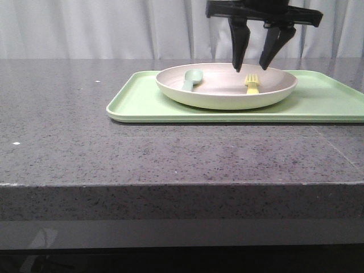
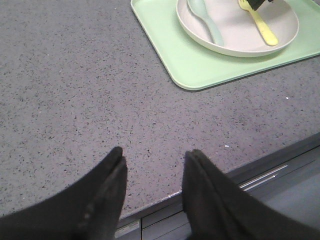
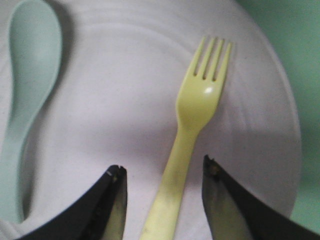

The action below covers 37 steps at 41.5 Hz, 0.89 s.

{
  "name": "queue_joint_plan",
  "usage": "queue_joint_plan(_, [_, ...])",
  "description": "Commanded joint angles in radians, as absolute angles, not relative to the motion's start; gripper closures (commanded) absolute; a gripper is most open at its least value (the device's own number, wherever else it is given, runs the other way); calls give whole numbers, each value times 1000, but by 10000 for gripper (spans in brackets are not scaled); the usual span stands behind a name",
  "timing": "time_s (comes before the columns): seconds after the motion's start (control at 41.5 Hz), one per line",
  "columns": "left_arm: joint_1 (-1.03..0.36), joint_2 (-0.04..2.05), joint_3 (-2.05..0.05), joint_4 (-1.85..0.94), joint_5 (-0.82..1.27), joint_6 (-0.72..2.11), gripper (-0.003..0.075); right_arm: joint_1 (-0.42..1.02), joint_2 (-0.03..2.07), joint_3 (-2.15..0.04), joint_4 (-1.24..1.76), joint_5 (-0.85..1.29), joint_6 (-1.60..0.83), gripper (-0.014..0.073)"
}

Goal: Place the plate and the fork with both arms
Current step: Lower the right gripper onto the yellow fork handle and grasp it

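Right claw [image 1: 250, 69]: jaws spread, holding nothing, poised over the right half of the plate [image 1: 226, 86] with the fork handle lying between its two fingers in the right wrist view.
Left claw [image 2: 152, 165]: jaws apart, empty, over bare desk [image 1: 85, 142] near the front edge, well apart from the tray.
Fork [image 3: 192, 135]: pale yellow, flat on the plate's floor.
Spoon [image 1: 191, 78]: grey-green, in the plate's left half, apart from the fork.
Plate: cream, raised rim, seated on the light-green tray [image 1: 136, 105] at the far right of the desk.

Risks, as judged:
- Flat, thin fork on a smooth plate; fingertips closing too high would likely miss it, too low would press on the plate and may shift or tip it on the tray.
- Handle runs slightly aslant between the fingers; an off-centre pinch could swing the fork or flick it toward the rim.
- Plate's rim is shallow and sloped; a one-sided grasp by the left claw could slip and send the spoon sliding.
- Both arms converging on one plate would risk contact between them.
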<state>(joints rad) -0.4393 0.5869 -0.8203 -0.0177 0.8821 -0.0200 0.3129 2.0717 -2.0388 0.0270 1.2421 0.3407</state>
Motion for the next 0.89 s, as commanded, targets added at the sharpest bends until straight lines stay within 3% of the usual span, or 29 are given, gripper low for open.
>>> queue_joint_plan(0.0, [-445,592,-845,-21,819,-16,439,297,2023,-2075,14,1300,350,221])
queue_joint_plan(0.506, [-445,592,-845,-21,819,-16,439,279,2084,-2078,86,1291,365,225])
queue_joint_plan(0.868, [-445,592,-845,-21,819,-16,439,279,2089,-2078,86,1304,365,432])
